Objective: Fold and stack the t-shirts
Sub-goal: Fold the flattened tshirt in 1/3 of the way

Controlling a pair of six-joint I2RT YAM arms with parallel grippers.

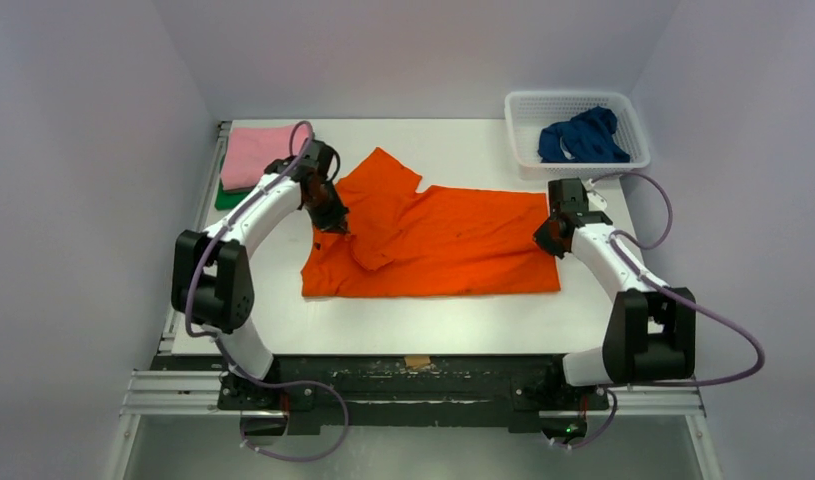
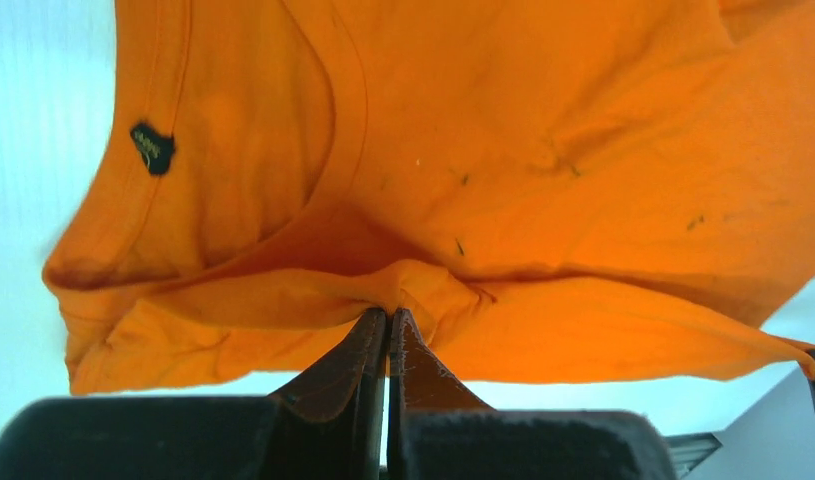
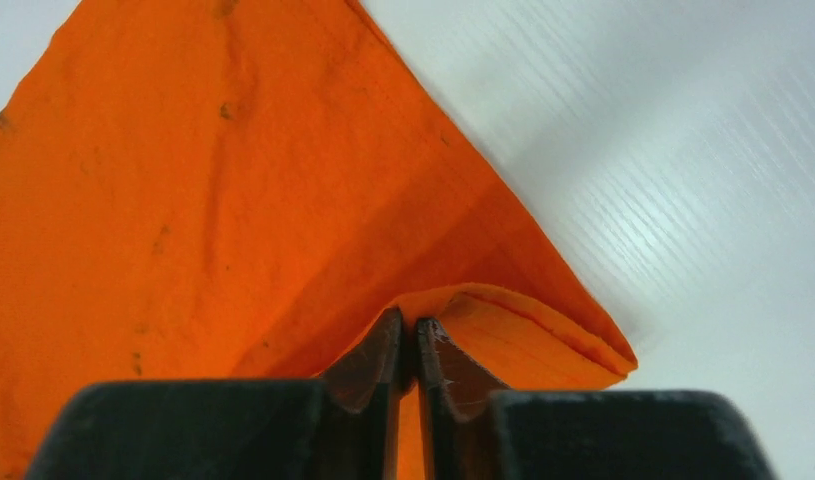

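Observation:
The bright orange t-shirt (image 1: 443, 245) lies spread across the middle of the table, one sleeve pointing to the far edge. My left gripper (image 1: 335, 222) is shut on a bunched fold of the shirt near its collar end (image 2: 403, 285), lifting it slightly. My right gripper (image 1: 551, 232) is shut on the shirt's right hem edge (image 3: 513, 330), which is raised off the table. A folded pink t-shirt (image 1: 255, 155) lies on a green t-shirt (image 1: 228, 197) at the far left. The dark blue t-shirt (image 1: 583, 137) is crumpled in the basket. The dark grey t-shirt is out of view.
The white mesh basket (image 1: 523, 130) stands at the far right corner. The white table (image 1: 463, 315) shows in front of the shirt. Grey walls close in both sides.

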